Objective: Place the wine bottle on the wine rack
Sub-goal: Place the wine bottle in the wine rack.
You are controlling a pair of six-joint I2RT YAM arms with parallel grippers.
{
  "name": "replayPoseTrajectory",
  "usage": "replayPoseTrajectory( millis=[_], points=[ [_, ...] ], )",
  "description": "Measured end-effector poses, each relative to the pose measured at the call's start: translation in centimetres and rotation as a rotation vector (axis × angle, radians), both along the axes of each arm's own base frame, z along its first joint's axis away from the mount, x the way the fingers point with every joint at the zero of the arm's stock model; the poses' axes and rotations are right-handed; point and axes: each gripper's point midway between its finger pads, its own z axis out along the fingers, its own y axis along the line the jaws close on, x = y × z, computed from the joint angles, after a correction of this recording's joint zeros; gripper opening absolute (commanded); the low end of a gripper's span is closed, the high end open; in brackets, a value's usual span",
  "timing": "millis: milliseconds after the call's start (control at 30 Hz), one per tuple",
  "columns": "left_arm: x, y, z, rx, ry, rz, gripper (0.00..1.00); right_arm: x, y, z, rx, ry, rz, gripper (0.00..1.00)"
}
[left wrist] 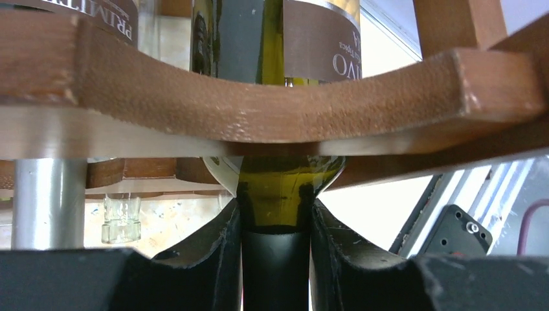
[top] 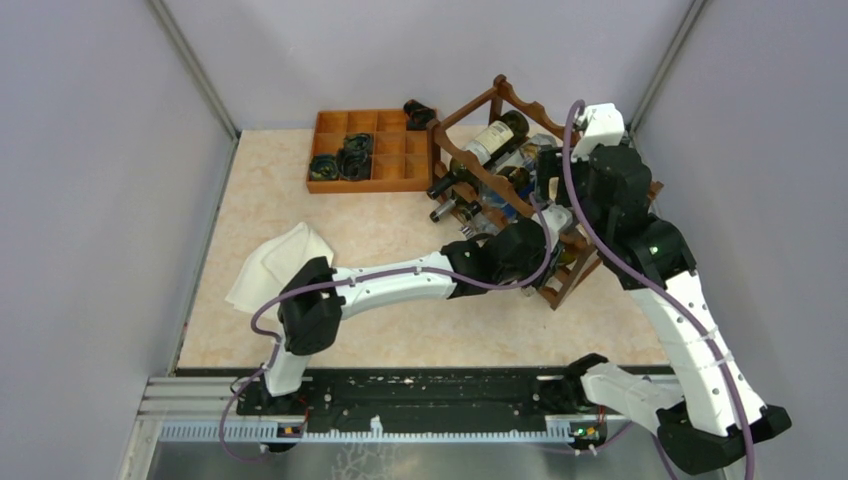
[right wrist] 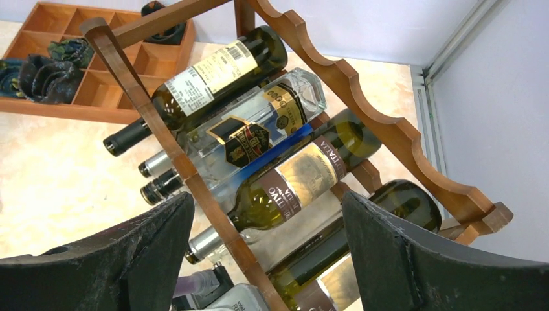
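The left gripper (left wrist: 275, 223) is clamped on the neck of the wine bottle (left wrist: 280, 188). Its 2 fingers (left wrist: 210, 256) press either side of the green glass, just where the dark capsule ends. Straight ahead of those fingers the bottle's shoulder passes under 1 scalloped rail of the wine rack (right wrist: 382, 126). The bottle lies in a low tier with its neck pointing back at the hand. Past that rail, 2 labelled bottles (left wrist: 320, 39) show, the held one included.

The right gripper (right wrist: 265, 249) hangs released above the rack, its 2 fingers spread wide and touching nothing. Beneath and beyond it, 5 bottles can be counted in the rack, the held one included. The other 4:
- 1 dark bottle with a white label (right wrist: 210, 71), farthest from this hand
- 1 clear square bottle (right wrist: 265, 120)
- 1 blue-tinted bottle, mostly hidden under the clear one
- 1 green bottle with a brown label (right wrist: 291, 184), nearer the hand

Well off to the left of both hands, 1 compartment tray (top: 370, 186) sits on the table (top: 420, 330), with several dark bundles (top: 340, 160) in it. 1 white cloth (top: 280, 262) lies behind the left hand, beside that arm's elbow.
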Motion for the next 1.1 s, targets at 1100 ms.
replayPoseTrajectory(
  millis=[1100],
  points=[
    [0.6, -1.7, 0.4, 0.064, 0.033, 0.069, 0.01, -0.7, -1.1, 2.0, 0.048, -0.102, -0.023, 0.86]
  ],
)
